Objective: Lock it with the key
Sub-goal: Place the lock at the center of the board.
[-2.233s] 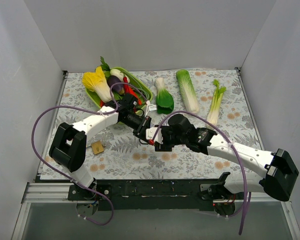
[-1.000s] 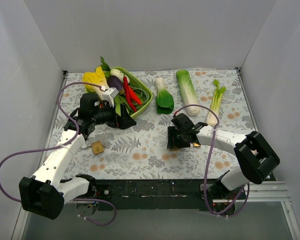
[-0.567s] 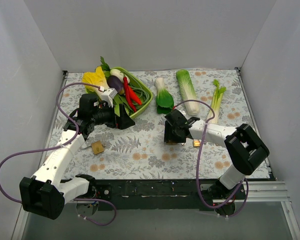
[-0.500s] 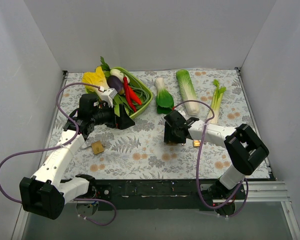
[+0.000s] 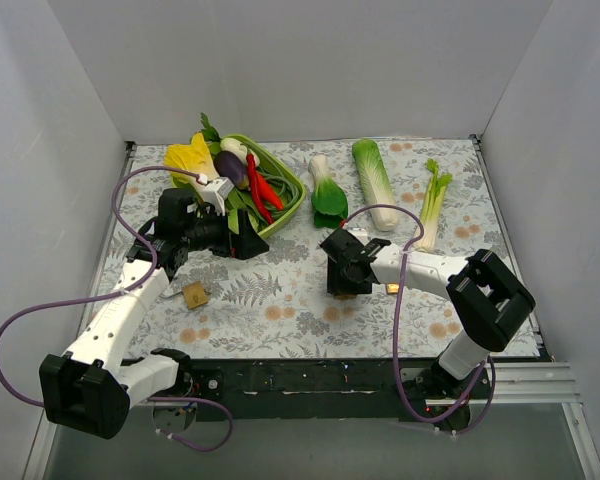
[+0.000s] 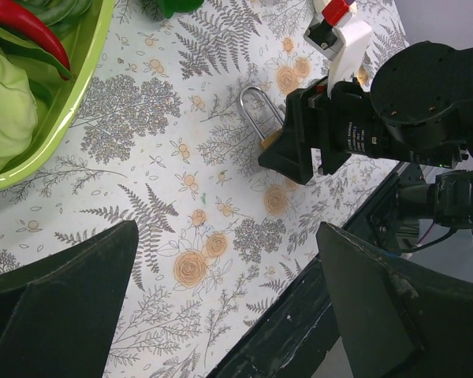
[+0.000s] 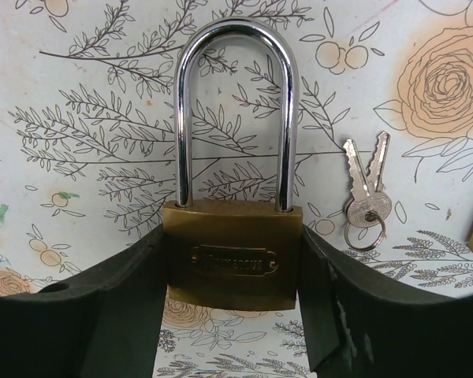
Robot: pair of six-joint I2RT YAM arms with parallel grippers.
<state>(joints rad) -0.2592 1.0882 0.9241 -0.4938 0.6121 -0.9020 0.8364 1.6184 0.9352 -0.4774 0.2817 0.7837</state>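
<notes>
Near the middle of the table (image 5: 270, 322), a little toward 4 o'clock, the right gripper (image 5: 340, 275) is lowered onto the padlock (image 7: 232, 268). Its claw is only partly open and grips the brass body. In the right wrist view the two black fingers (image 7: 118, 315) press on the left and right sides of the body. The silver shackle points toward 12 o'clock and lies flat on the flowered cloth. The keys (image 7: 366, 201), two on a small ring, lie free on the cloth at 2 o'clock from the padlock body, just beside it and not touching it. The left gripper (image 5: 248, 243) is at 9 o'clock from the centre, above the table, with its claw spread fully wide and nothing between the fingers. A green basket (image 5: 292, 188) with vegetables stands at 11 o'clock. A second small padlock (image 5: 194, 294) lies at 8 o'clock, close to the left arm.
</notes>
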